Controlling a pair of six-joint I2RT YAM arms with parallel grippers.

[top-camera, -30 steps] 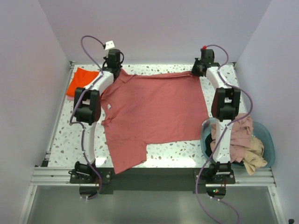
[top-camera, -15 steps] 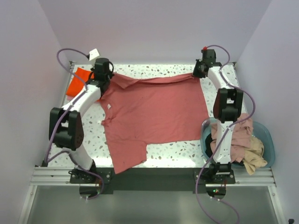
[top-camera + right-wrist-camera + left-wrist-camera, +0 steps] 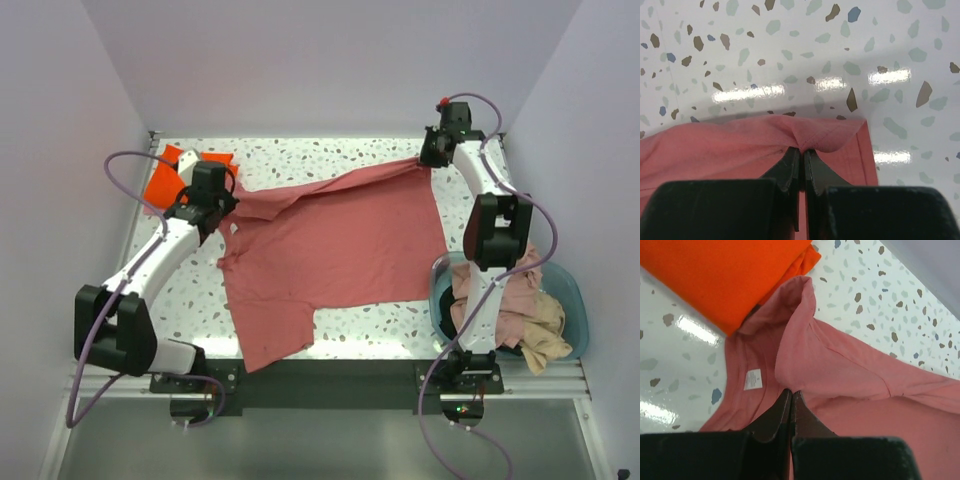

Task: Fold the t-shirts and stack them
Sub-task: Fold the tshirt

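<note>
A dusty salmon-pink t-shirt (image 3: 335, 250) lies spread across the middle of the speckled table, its top edge pulled into a slanted fold. My left gripper (image 3: 222, 200) is shut on the shirt's left shoulder cloth (image 3: 805, 360) beside the collar and its white label (image 3: 753, 379). At the far right corner my right gripper (image 3: 430, 157) is shut on a pinch of the shirt's hem corner (image 3: 825, 137). A folded bright orange t-shirt (image 3: 165, 180) (image 3: 725, 270) lies at the far left, just beyond the left gripper. Further pink and beige t-shirts (image 3: 520, 315) are heaped at the near right.
A teal basin (image 3: 575, 300) at the near right holds the heaped shirts, and the right arm's lower links rise past it. One sleeve (image 3: 270, 335) hangs over the table's near edge. Purple walls stand close on three sides.
The left arm swung out left and toward me, dragging the shirt's left shoulder down and left. The top edge, straight before, now slants. The right gripper stayed at the far right corner.
</note>
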